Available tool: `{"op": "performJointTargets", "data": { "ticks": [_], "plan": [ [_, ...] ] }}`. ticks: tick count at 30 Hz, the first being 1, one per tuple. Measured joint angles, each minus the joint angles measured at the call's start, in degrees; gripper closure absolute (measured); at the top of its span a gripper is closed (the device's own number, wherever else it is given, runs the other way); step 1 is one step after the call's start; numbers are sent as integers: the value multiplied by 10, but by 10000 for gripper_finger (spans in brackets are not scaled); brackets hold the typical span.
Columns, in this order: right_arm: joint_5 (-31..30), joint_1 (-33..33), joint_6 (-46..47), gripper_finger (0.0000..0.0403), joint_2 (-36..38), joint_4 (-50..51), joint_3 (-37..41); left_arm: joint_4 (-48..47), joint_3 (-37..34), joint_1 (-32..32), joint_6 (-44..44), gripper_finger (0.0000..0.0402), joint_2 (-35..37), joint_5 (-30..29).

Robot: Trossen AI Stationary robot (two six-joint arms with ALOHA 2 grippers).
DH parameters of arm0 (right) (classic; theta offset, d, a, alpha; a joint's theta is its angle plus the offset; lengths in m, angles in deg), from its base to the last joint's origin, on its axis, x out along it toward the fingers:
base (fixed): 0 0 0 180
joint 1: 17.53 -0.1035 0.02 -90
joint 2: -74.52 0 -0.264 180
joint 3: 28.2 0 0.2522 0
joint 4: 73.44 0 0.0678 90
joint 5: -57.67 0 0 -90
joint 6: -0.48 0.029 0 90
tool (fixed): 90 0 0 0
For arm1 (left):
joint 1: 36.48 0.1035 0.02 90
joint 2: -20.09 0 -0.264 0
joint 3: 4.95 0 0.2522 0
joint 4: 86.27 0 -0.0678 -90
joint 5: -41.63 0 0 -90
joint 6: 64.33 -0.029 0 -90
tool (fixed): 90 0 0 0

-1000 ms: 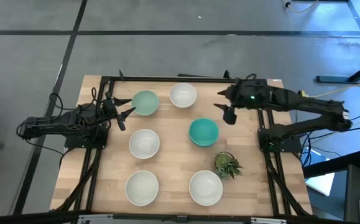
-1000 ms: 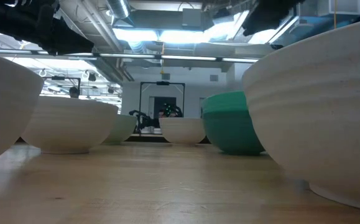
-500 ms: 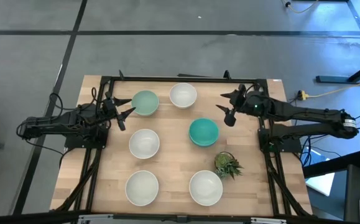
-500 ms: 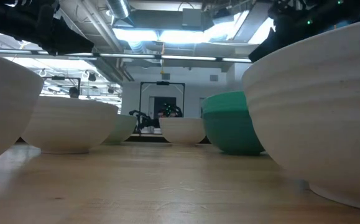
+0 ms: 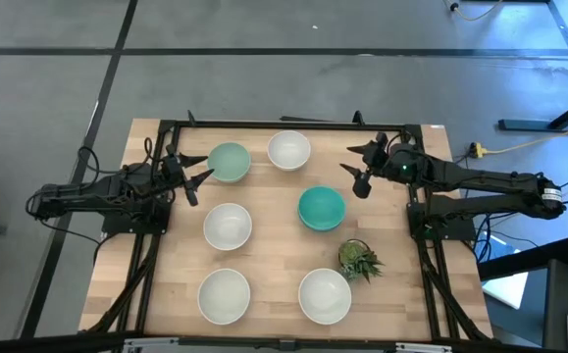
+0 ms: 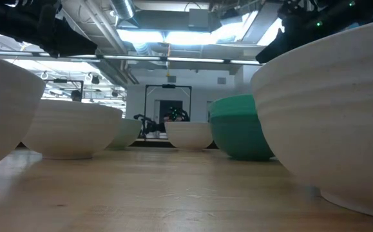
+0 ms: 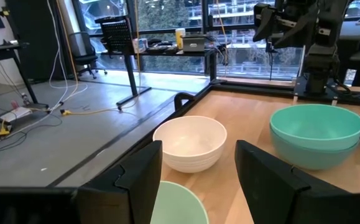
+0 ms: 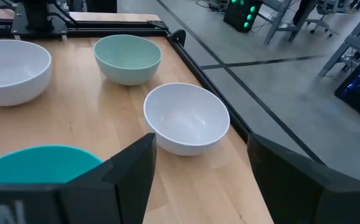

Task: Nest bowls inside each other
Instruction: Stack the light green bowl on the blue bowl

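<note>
Right end effector (image 5: 359, 167) open, unmoved since half-second ago, near teal bowl (image 5: 321, 208).

We see even, bright light over the wooden table (image 5: 274, 245), with only soft, faint shadows. In the low view, ceiling lights (image 6: 173, 35) glare overhead and the nearest white bowl (image 6: 331, 116) looms large and blurred. Daylight floods windows (image 7: 167, 18) behind.

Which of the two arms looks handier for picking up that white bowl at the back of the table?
Probably the right. In the right wrist view the right gripper is open with the white bowl straight ahead. The left gripper, also open, sits beside the mint bowl, which lies between it and the white one.
</note>
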Motion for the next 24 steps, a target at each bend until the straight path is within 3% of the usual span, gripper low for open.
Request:
{"op": "performJointTargets", "data": {
  "ticks": [7,13,24],
  "plan": [
    [12,0,16,150,0,-6,-1,4,0,0,13,205,0,-10],
    [-38,0,13,150,0,-12,-1,-6,0,0,25,205,-11,5],
    [-28,26,40,150,0,-26,-1,-9,33,4,7,205,-166,5]
  ]
}}
